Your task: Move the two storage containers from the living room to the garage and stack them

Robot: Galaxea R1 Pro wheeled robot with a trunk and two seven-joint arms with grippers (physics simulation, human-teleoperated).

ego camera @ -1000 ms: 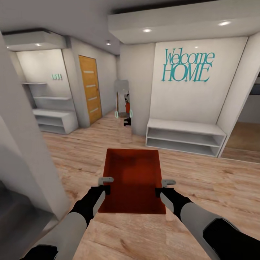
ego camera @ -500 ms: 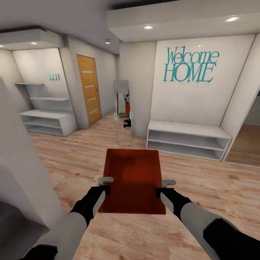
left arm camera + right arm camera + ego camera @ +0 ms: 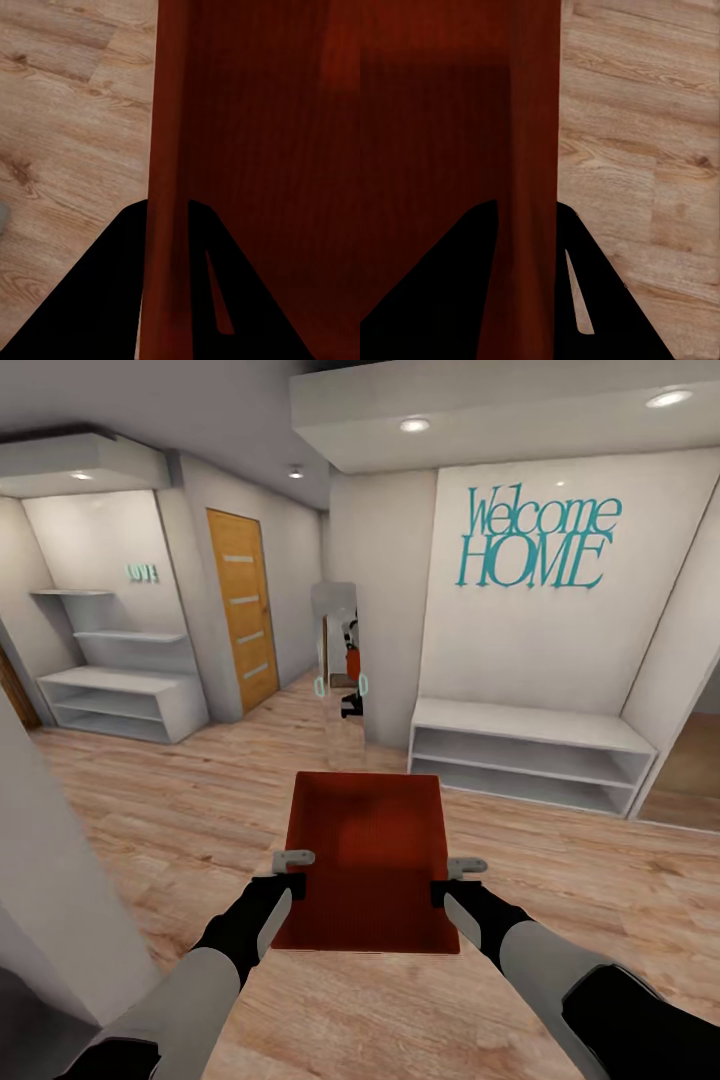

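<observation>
Left gripper (image 3: 292, 858) and right gripper (image 3: 462, 867) clamped on side walls of storage container (image 3: 367, 850), above wood floor (image 3: 200, 810).

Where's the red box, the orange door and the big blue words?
Box (image 3: 370, 860), head view, inside bottom.
Door (image 3: 241, 610), head view, middle panel.
Words (image 3: 535, 540), head view, on the letters.

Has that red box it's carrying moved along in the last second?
Yes. The storage container sits the same between both hands, but the whole robot has advanced: the left wall slid toward the edge of the frame, and the white shelves became more exposed.
</observation>
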